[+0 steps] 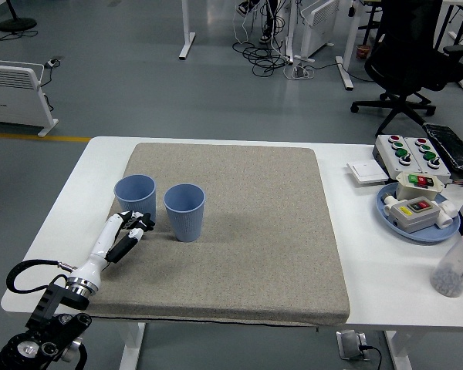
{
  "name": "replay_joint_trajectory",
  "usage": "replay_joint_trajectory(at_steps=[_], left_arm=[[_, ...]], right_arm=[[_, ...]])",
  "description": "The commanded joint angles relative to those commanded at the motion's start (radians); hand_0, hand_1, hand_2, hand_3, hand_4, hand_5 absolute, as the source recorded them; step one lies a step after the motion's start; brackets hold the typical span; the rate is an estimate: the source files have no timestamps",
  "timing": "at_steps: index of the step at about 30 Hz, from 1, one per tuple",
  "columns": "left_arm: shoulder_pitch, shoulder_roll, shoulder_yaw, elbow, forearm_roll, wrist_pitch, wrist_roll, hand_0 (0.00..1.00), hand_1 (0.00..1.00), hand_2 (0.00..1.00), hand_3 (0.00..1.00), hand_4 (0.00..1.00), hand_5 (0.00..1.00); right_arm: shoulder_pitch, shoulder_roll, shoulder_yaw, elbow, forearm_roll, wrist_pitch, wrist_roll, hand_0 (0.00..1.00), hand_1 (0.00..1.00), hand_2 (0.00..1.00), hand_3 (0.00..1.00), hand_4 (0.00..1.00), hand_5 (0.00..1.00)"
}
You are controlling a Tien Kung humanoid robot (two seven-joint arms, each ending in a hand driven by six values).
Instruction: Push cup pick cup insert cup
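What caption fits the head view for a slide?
Left hand reaches the left blue cup beside a second blue cup on a grey mat.

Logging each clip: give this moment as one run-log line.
phase: push | left hand open, at near side of left cup | right cup upright beside it, apart | both on grey mat

Two upright blue cups (135, 196) (184, 211) side by side

white table (77, 185) — grey mat (239, 223), blue tray (424, 231), control boxes (410, 153)
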Motion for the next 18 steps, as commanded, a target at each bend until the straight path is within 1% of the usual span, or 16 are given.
replay_joint_trajectory(at_steps=[2, 3, 6, 8, 9, 11, 12, 13, 14, 15, 16, 18], left_arm=[[0.014, 0.007, -0.017, -0.023, 0.014, 0.005, 0.0, 0.591, 0.543, 0.512, 0.498, 0.631, 0.998], [0.029, 0.014, -0.035, -0.046, 0.028, 0.007, 0.0, 0.569, 0.532, 0.502, 0.493, 0.63, 0.998], [0.061, 0.027, -0.074, -0.103, 0.057, 0.013, 0.0, 0.569, 0.532, 0.502, 0.493, 0.63, 0.998], [0.104, 0.054, -0.122, -0.18, 0.093, 0.025, 0.0, 0.569, 0.532, 0.502, 0.493, 0.63, 0.998], [0.114, 0.059, -0.133, -0.208, 0.1, 0.028, 0.0, 0.537, 0.517, 0.486, 0.484, 0.668, 0.998], [0.14, 0.079, -0.162, -0.272, 0.121, 0.035, 0.0, 0.537, 0.517, 0.486, 0.484, 0.668, 0.998], [0.158, 0.099, -0.186, -0.317, 0.148, 0.035, 0.0, 0.537, 0.517, 0.486, 0.484, 0.668, 0.998], [0.164, 0.105, -0.193, -0.351, 0.157, 0.036, 0.0, 0.537, 0.517, 0.486, 0.484, 0.668, 0.998], [0.171, 0.123, -0.21, -0.395, 0.19, 0.03, 0.016, 0.537, 0.517, 0.486, 0.484, 0.668, 0.998], [0.17, 0.137, -0.222, -0.434, 0.218, 0.025, 0.036, 0.819, 0.773, 0.798, 0.806, 0.921, 0.998], [0.166, 0.155, -0.236, -0.479, 0.262, 0.013, 0.08, 0.819, 0.773, 0.798, 0.806, 0.921, 0.998], [0.152, 0.175, -0.253, -0.563, 0.341, -0.016, 0.162, 0.819, 0.773, 0.798, 0.806, 0.921, 0.998]], right_arm=[[0.0, 0.0, 0.0, 0.0, 0.0, 0.0, 0.0, 0.718, 0.648, 0.692, 0.615, 0.176, 0.43], [0.0, 0.0, -0.001, 0.0, 0.001, 0.0, 0.0, 0.718, 0.647, 0.692, 0.615, 0.176, 0.43], [0.001, 0.0, -0.003, -0.001, 0.005, 0.0, 0.002, 0.718, 0.647, 0.692, 0.615, 0.176, 0.43], [0.001, -0.001, -0.008, -0.001, 0.014, -0.001, 0.004, 0.718, 0.647, 0.692, 0.615, 0.176, 0.43], [0.001, -0.001, -0.01, -0.001, 0.016, -0.001, 0.005, 0.718, 0.648, 0.692, 0.615, 0.176, 0.43], [0.002, -0.002, -0.014, -0.001, 0.023, -0.001, 0.007, 0.718, 0.648, 0.692, 0.615, 0.176, 0.43], [0.002, -0.003, -0.015, -0.001, 0.026, -0.001, 0.008, 0.718, 0.648, 0.692, 0.615, 0.176, 0.43], [0.003, -0.003, -0.016, -0.001, 0.027, -0.001, 0.008, 0.718, 0.648, 0.692, 0.615, 0.176, 0.43], [0.003, -0.004, -0.018, -0.001, 0.03, -0.001, 0.009, 0.718, 0.648, 0.692, 0.615, 0.176, 0.43], [0.003, -0.004, -0.018, -0.001, 0.031, -0.001, 0.009, 0.718, 0.647, 0.692, 0.614, 0.176, 0.43], [0.004, -0.005, -0.018, -0.001, 0.032, -0.001, 0.009, 0.718, 0.647, 0.692, 0.614, 0.176, 0.43], [0.004, -0.005, -0.017, -0.002, 0.031, 0.0, 0.008, 0.718, 0.647, 0.692, 0.614, 0.176, 0.43]])
